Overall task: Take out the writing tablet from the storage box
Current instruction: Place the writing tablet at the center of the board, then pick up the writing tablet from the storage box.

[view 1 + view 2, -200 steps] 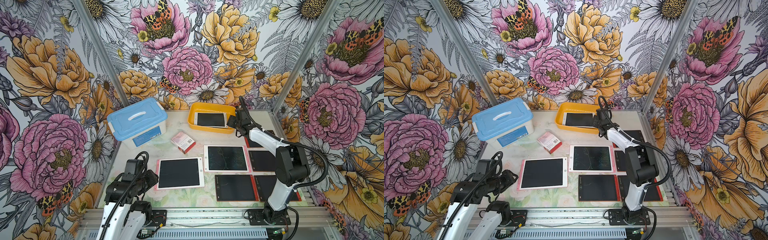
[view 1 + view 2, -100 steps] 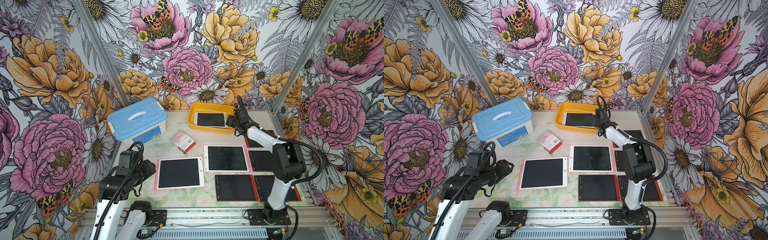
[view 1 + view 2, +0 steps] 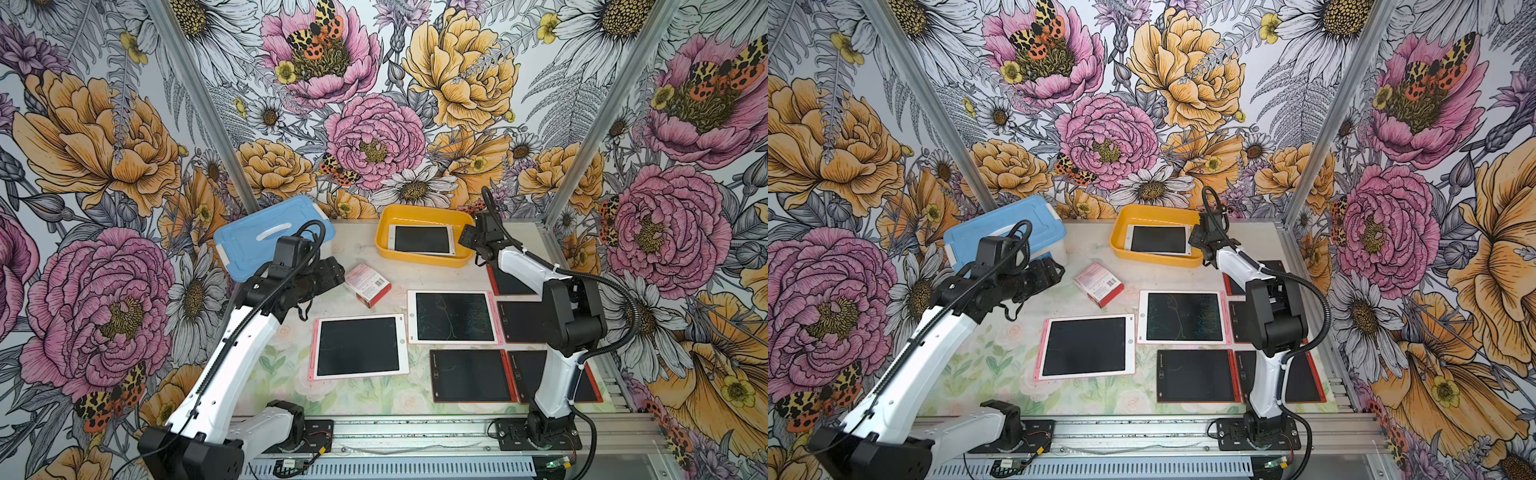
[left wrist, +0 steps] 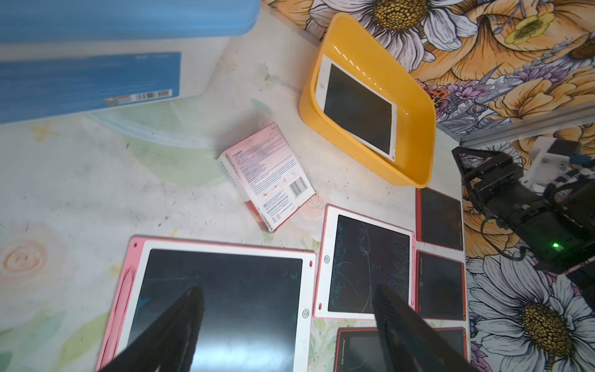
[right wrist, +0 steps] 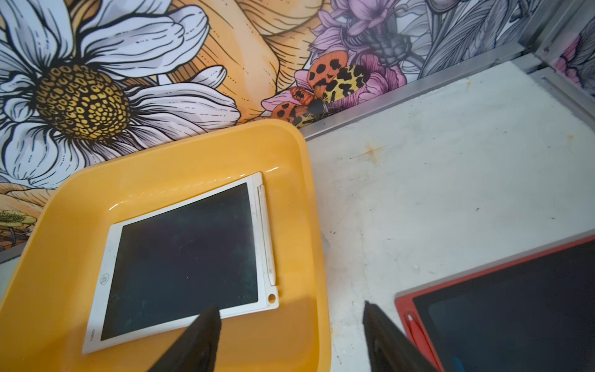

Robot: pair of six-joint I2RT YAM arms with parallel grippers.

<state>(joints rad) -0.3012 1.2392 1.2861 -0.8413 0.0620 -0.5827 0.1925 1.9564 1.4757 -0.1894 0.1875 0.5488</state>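
Note:
The storage box (image 3: pixel 420 260) is a shallow yellow-orange bin at the back of the table, seen in both top views (image 3: pixel 1154 261). A white-framed writing tablet (image 3: pixel 422 240) with a dark screen lies flat inside it, its stylus clipped along one edge (image 5: pixel 266 232). My right gripper (image 3: pixel 467 239) hovers at the box's right end, open and holding nothing. In the right wrist view, the right gripper (image 5: pixel 289 309) has one finger over the tablet's corner and the other outside the box wall. My left gripper (image 3: pixel 336 272) is open and empty, raised next to the carton.
A blue-lidded translucent box (image 3: pixel 270 237) stands at the back left. A red-and-white carton (image 3: pixel 368 284) lies mid-table. Two pink-framed tablets (image 3: pixel 357 347) (image 3: pixel 453 318) and several red-framed tablets (image 3: pixel 471 376) cover the front and right of the table.
My left arm has lifted and swung from the front-left edge toward the carton, and its jaws have spread wider. The right gripper has stayed by the box and opened a little more.

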